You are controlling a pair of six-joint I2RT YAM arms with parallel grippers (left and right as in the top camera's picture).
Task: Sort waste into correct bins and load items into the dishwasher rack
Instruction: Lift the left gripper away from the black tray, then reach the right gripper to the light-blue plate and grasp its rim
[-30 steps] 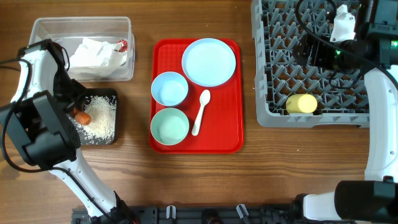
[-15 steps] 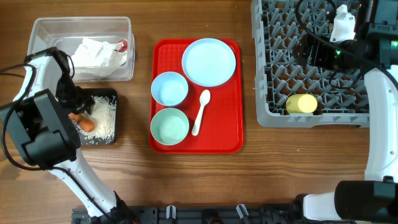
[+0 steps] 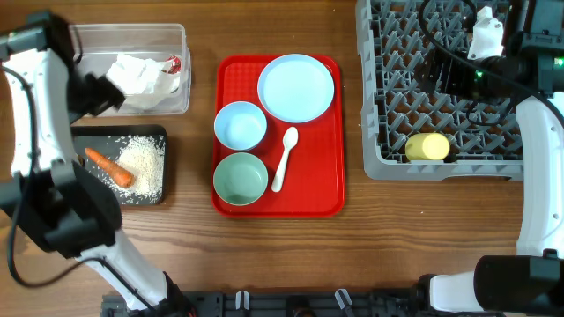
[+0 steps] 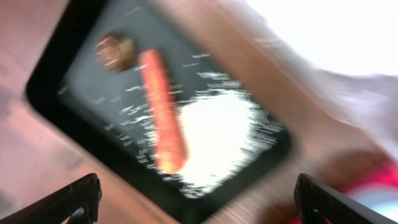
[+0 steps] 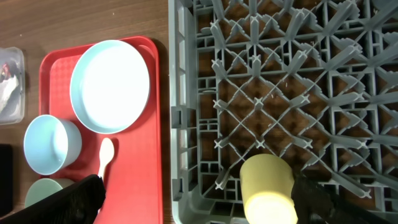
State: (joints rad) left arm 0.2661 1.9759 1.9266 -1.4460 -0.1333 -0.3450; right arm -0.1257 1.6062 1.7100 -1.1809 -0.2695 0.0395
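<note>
Left of the red serving tray, the black tray holds an orange carrot piece against white rice grains. Only the blurred left wrist view shows a brown lump at the carrot's end. The left gripper hangs above, fingers wide apart. Right of the red tray, the right gripper is spread over the dishwasher rack.

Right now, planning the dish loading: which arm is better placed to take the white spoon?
Probably right. The right gripper hangs open over the dishwasher rack, next to the red tray holding the spoon; the left gripper is by the clear tub, away from the rack.
</note>
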